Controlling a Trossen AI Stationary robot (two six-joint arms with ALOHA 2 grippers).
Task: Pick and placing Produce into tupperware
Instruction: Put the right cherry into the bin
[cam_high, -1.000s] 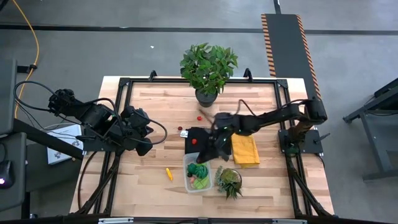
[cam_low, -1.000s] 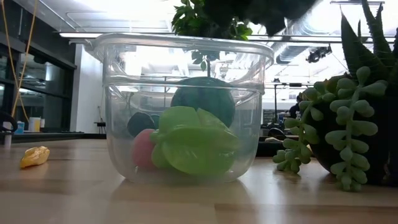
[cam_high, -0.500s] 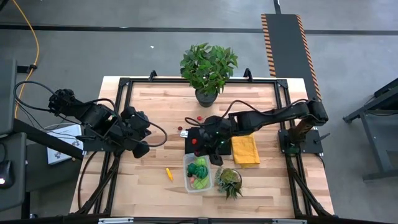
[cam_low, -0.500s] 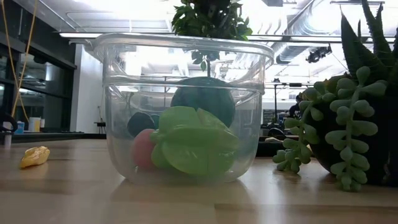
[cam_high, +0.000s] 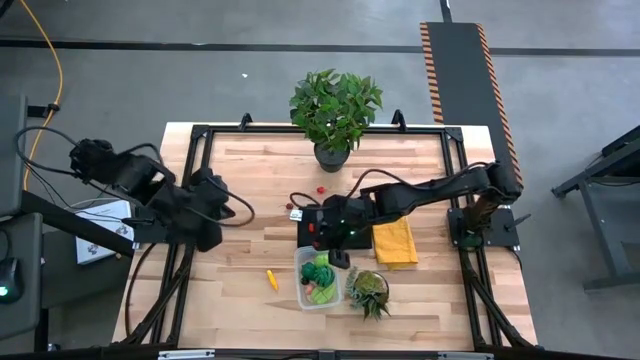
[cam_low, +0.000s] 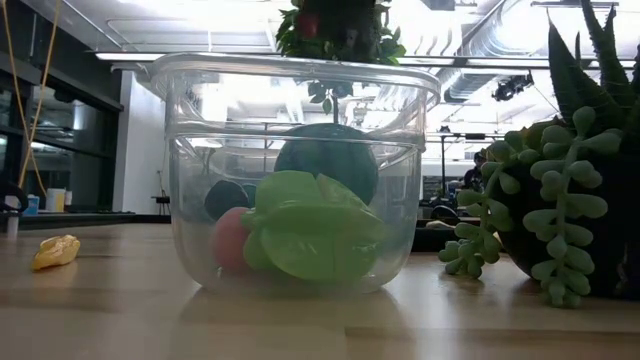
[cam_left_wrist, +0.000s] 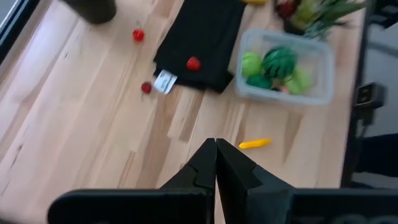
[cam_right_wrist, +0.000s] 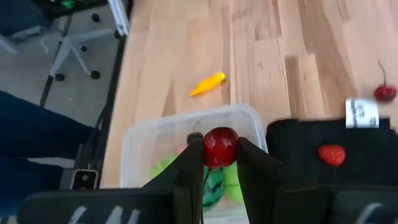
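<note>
from above, my right gripper (cam_high: 325, 232) hangs over the black cloth (cam_high: 338, 226), just beside the tupperware (cam_high: 318, 279) with green produce (cam_high: 320, 272) in it. my left gripper (cam_high: 208, 238) waits well apart. at table height, the tupperware (cam_low: 296, 175) stands beside a succulent (cam_low: 560, 170). my left wrist shows fingers (cam_left_wrist: 216, 163) pressed together. my right wrist shows fingers (cam_right_wrist: 193, 168) clamping a red cherry (cam_right_wrist: 220, 147).

No text can be read anywhere. The small white tag (cam_right_wrist: 361, 112) beside the black cloth (cam_right_wrist: 329, 155) seems printed, but its marks stay illegible.
</note>
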